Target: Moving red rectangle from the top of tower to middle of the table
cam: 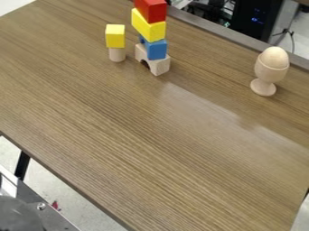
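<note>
A red rectangular block (151, 10) tops the tower at the upper middle of the table. It rests on a yellow block (148, 27), which lies on a blue block (154, 48). Lowest in the stack is a natural wood block (154, 61) with an arch cut into it, standing on the brown wooden table (145, 131).
Left of the tower, a yellow cube (115, 36) sits on a short wooden cylinder (117, 54). Toward the right edge stands a wooden egg cup (267, 77) holding a wooden egg (274, 57). Dark equipment (256, 18) is beyond the table's back edge.
</note>
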Available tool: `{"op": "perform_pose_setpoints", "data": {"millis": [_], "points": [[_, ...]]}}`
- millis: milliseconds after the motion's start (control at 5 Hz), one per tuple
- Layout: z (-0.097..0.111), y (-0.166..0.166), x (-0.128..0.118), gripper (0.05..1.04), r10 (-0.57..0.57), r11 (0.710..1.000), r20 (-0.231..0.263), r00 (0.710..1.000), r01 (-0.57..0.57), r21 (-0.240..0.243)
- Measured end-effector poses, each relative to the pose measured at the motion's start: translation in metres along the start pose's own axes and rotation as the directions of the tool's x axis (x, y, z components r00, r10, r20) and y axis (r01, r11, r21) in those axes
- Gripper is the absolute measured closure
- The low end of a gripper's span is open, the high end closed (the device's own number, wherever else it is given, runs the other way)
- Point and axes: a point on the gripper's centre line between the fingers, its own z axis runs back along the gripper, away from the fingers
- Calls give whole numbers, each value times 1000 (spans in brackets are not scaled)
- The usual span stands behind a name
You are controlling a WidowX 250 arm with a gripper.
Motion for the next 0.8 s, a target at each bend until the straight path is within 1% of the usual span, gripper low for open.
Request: {"op": "perform_pose_setpoints", "data": {"millis": [200,400,600,800], "points": [[-11,5,7,84,39,999,-20,999,-39,5],[-19,11,12,84,82,997,-43,996,-82,-2],[-30,10,15,84,112,994,-46,993,-112,-6],[-49,4,11,84,113,993,-84,990,-114,-15]]}}
